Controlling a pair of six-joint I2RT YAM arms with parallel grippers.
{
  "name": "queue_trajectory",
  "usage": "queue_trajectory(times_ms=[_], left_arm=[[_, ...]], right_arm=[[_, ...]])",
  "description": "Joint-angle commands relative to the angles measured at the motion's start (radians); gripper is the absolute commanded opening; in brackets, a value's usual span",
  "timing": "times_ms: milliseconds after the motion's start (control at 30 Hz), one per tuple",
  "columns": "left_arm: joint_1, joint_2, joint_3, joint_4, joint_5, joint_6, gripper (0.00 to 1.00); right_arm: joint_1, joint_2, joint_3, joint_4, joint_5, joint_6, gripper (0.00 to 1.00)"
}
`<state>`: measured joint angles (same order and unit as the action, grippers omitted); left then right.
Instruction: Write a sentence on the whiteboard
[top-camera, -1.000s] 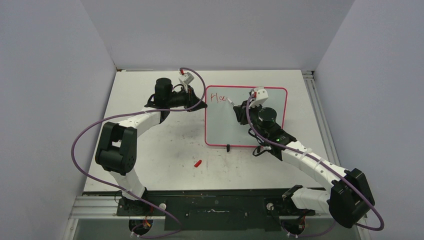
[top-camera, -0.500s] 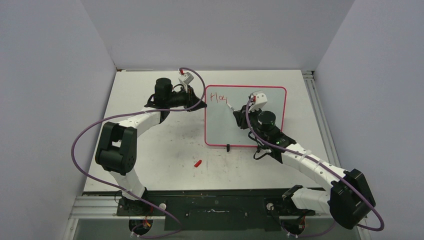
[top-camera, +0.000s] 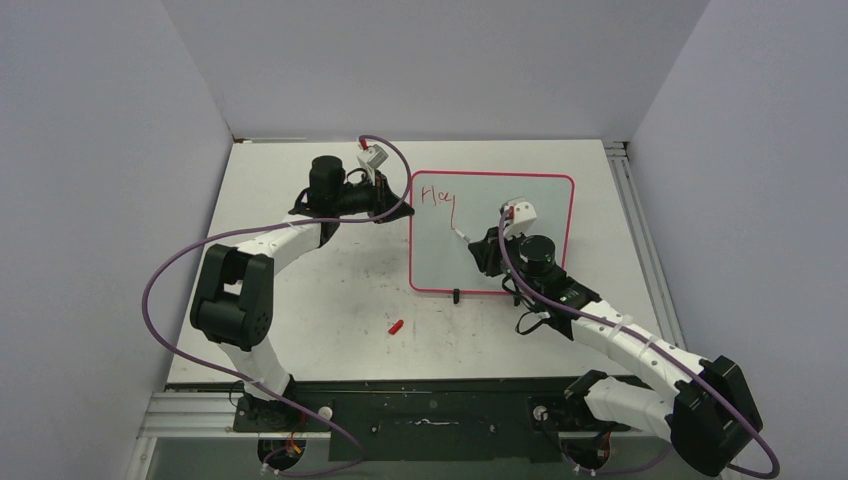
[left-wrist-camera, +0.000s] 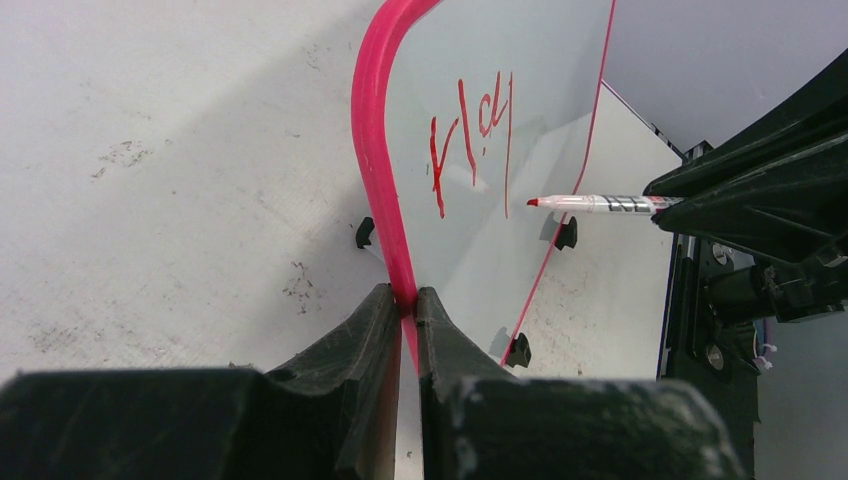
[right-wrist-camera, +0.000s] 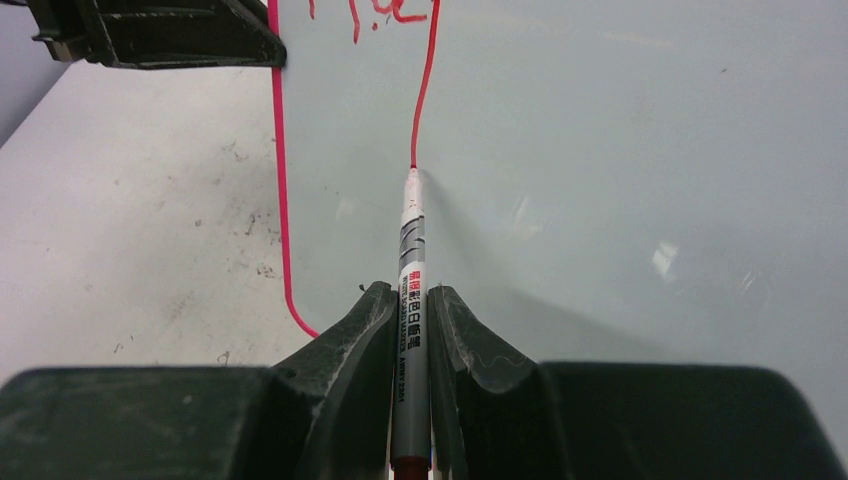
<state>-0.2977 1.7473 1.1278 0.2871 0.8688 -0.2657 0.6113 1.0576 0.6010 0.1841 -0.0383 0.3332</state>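
Observation:
The whiteboard (top-camera: 440, 265) stands tilted on the table, with a pink-red rim. The sentence (top-camera: 437, 196) is only red letters "Hay", the "y" with a long downstroke, near the board's far left corner; it also shows in the left wrist view (left-wrist-camera: 470, 125). My left gripper (top-camera: 397, 207) is shut on the board's left rim (left-wrist-camera: 372, 140). My right gripper (top-camera: 478, 246) is shut on a grey marker (right-wrist-camera: 411, 250). The marker's red tip touches the board at the lower end of the stroke (right-wrist-camera: 428, 90). The marker also shows in the left wrist view (left-wrist-camera: 600, 204).
A small red marker cap (top-camera: 396, 326) lies on the scuffed white tabletop (top-camera: 330, 290), near and left of the board. A black clip foot (top-camera: 456, 295) sits at the board's near rim. Grey walls close in on three sides. A metal rail (top-camera: 628, 200) runs along the right edge.

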Motion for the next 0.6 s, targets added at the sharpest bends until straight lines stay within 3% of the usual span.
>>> queue_trajectory(times_ms=[0, 567], left_arm=[[0.011, -0.052, 0.006, 0.032, 0.007, 0.022, 0.00], [0.011, -0.051, 0.008, 0.031, 0.010, 0.022, 0.00]], right_arm=[[0.004, -0.019, 0.072, 0.068, 0.060, 0.013, 0.05], [0.002, 0.113, 0.149, 0.220, 0.121, -0.037, 0.05]])
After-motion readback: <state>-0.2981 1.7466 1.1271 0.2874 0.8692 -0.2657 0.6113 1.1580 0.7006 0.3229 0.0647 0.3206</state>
